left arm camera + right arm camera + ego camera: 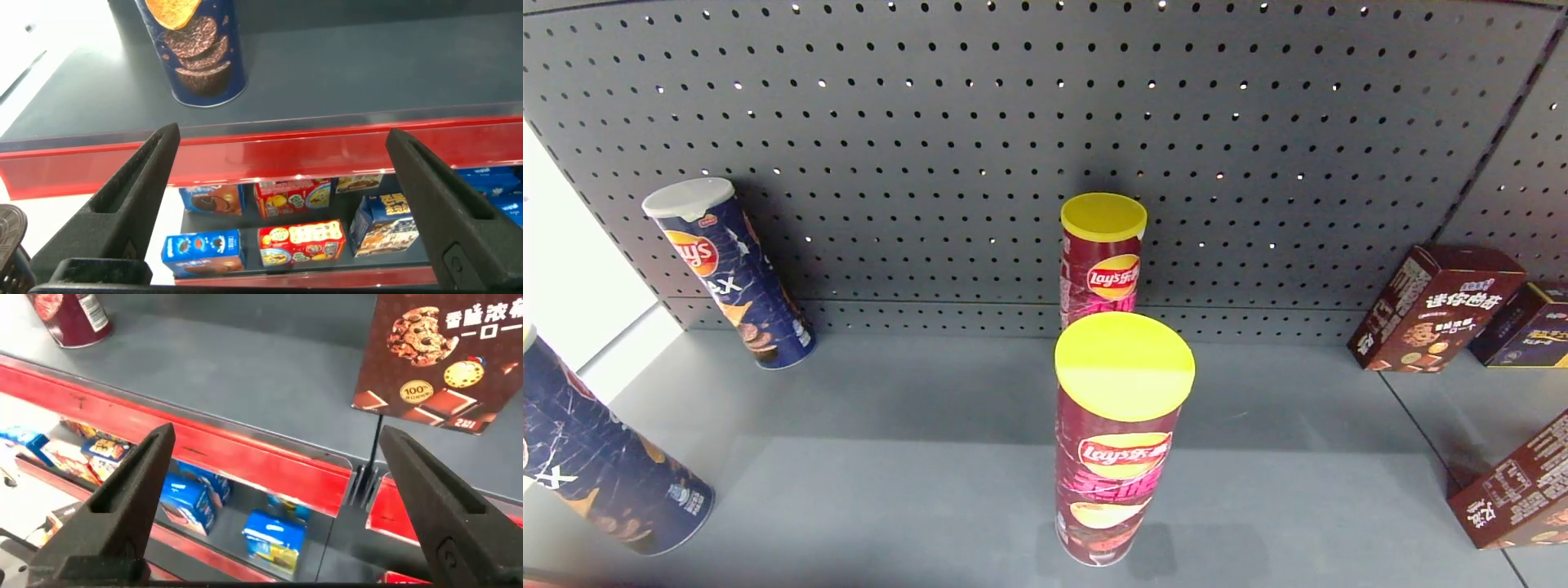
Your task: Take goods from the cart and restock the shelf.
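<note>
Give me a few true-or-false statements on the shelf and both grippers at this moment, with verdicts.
1. The front maroon can and the rear maroon can stand upright, one behind the other. True.
2. The left gripper is shut on a can. False: it is open and holds nothing.
3. The rear blue can has a yellow lid. False: its lid is pale grey.
4. Brown boxes sit at the right side of the shelf. True.
5. The right gripper is open. True.
</note>
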### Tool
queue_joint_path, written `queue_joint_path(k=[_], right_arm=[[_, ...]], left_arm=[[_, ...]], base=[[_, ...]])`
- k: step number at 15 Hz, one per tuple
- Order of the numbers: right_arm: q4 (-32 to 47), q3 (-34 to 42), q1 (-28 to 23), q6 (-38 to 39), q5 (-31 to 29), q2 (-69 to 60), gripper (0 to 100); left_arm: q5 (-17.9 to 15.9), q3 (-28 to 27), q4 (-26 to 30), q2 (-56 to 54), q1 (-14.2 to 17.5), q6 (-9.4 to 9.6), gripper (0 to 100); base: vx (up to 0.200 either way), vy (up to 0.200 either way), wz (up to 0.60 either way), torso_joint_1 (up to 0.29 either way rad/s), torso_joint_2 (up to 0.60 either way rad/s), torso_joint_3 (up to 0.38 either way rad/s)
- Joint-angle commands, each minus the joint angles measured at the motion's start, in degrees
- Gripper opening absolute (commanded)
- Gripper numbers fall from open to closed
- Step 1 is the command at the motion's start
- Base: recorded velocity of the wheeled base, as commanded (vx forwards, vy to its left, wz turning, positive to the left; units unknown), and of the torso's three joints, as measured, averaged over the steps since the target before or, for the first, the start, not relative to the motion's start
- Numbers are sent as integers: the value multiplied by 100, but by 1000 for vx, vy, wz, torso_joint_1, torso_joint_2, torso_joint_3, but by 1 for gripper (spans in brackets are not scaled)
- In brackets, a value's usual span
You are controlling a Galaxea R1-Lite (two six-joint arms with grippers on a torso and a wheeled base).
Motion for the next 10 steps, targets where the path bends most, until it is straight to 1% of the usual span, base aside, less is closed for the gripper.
queue_joint_path(k=[1, 3, 5, 9, 10], right_arm=[[-2, 2, 7, 5, -1, 11, 100], [-2, 2, 7, 5, -1, 11, 100], [-2, 2, -292, 13, 8, 11, 100], [24, -15, -178, 31, 17, 11, 100], [51, -15, -582, 66, 17, 301, 100]], left_arm=[[-2, 0, 2, 9, 1, 6, 100], [-2, 0, -7, 9, 1, -3, 100], [-2, 9, -7, 9, 1, 6, 100], [-2, 9, -7, 9, 1, 6, 100], [-11, 9, -7, 9, 1, 6, 100]], base=[[0, 0, 0, 0, 0, 0], [0, 0, 0, 0, 0, 0], [0, 0, 0, 0, 0, 0], [0, 0, 0, 0, 0, 0], [0, 0, 0, 0, 0, 0]])
